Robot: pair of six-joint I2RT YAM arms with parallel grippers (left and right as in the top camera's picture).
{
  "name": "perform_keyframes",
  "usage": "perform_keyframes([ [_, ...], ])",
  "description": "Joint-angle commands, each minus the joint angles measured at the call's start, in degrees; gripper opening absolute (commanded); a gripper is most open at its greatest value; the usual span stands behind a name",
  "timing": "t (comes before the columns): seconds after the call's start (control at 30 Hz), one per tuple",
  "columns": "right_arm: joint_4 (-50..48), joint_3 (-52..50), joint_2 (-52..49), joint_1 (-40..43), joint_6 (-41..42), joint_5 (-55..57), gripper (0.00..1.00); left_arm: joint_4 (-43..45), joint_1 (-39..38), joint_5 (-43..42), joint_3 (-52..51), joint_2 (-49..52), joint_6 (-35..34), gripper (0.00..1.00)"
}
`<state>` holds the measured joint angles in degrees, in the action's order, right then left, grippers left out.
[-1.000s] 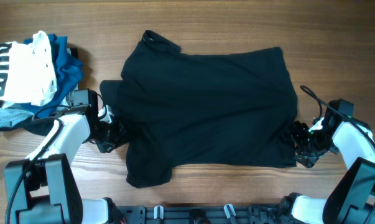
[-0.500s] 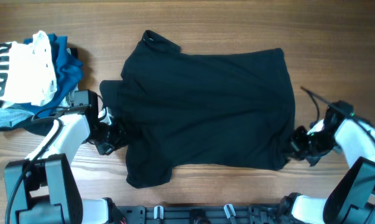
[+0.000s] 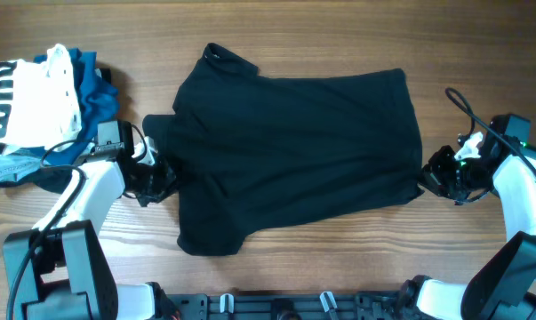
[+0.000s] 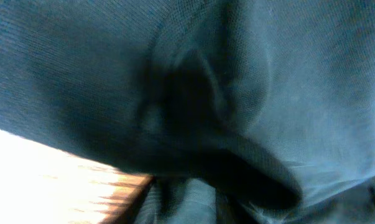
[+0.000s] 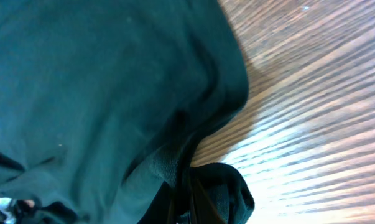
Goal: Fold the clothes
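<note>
A dark teal-black shirt (image 3: 294, 151) lies spread across the middle of the table, collar at the upper left. My left gripper (image 3: 158, 180) is at the shirt's left edge, by the sleeve. In the left wrist view blurred cloth (image 4: 268, 74) fills the picture and covers the jaws, so their state does not show. My right gripper (image 3: 430, 178) is at the shirt's lower right corner. In the right wrist view the gripper (image 5: 188, 199) is shut, pinching a fold of the shirt (image 5: 81, 81) just above the wood.
A pile of other clothes (image 3: 36, 116), white, blue and grey, lies at the left edge, just behind my left arm. Bare wooden table (image 3: 339, 36) surrounds the shirt. The arm bases stand along the front edge.
My right gripper closed on the shirt's lower right corner and pulled it up and to the right. My left gripper moved slightly up, and the shirt's bottom edge shifted up with it.
</note>
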<state>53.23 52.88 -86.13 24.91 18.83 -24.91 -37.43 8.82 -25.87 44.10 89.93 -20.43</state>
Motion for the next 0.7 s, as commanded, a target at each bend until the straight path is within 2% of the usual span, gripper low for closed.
perform_keyframes([
  [0.0,-0.4,0.6,0.7,-0.2,1.3,-2.6,0.04,-6.1,0.3,-2.9,0.5,-1.1,0.7,0.51],
  [0.07,-0.7,0.6,0.7,-0.2,1.3,-2.6,0.04,-10.7,0.3,-2.8,0.5,-1.1,2.8,0.59],
  [0.13,-1.2,0.6,0.7,-0.2,1.3,-2.6,0.04,-13.9,0.3,-1.8,0.5,-1.1,3.9,0.6],
  [0.3,-1.6,0.6,0.7,-0.2,1.3,-2.6,0.04,-17.2,0.1,-1.5,-1.5,-1.1,3.6,0.47],
  [0.37,-1.6,0.6,0.7,-0.2,1.3,-2.6,0.04,-16.7,-1.0,-1.3,-2.9,-1.1,3.4,0.45],
  [0.5,-1.8,0.6,0.7,-0.2,1.3,-2.6,0.04,-15.1,-4.7,2.7,-5.4,-1.1,-1.6,0.41],
  [0.67,-1.8,0.6,0.7,-0.2,1.3,-2.6,0.04,-14.0,-7.1,12.1,-5.5,-1.1,-8.6,0.41],
])
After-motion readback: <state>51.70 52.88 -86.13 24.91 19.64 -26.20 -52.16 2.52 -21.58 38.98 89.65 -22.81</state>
